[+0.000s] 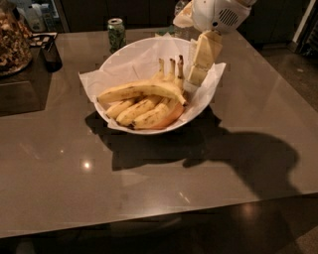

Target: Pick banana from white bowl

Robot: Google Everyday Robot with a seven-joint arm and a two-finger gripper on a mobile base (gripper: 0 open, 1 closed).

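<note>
The white bowl point(124, 60), lined with crumpled white paper, stands on the table's far middle. The banana point(140, 90), long, curved and speckled, lies across the top of a bunch of shorter bananas point(144, 113) whose stems stand upright. My gripper point(198, 74) hangs from the white arm at the top right. Its cream fingers point down over the bowl's right rim, just right of the upright stems and a little above the banana's right tip. It holds nothing.
A green can point(116, 33) stands behind the bowl. A clear bottle point(181, 11) is at the far edge behind the arm. A dark box point(22, 84) and a basket of snacks point(12, 42) sit at the left. The brown table point(149, 188) stretches toward me.
</note>
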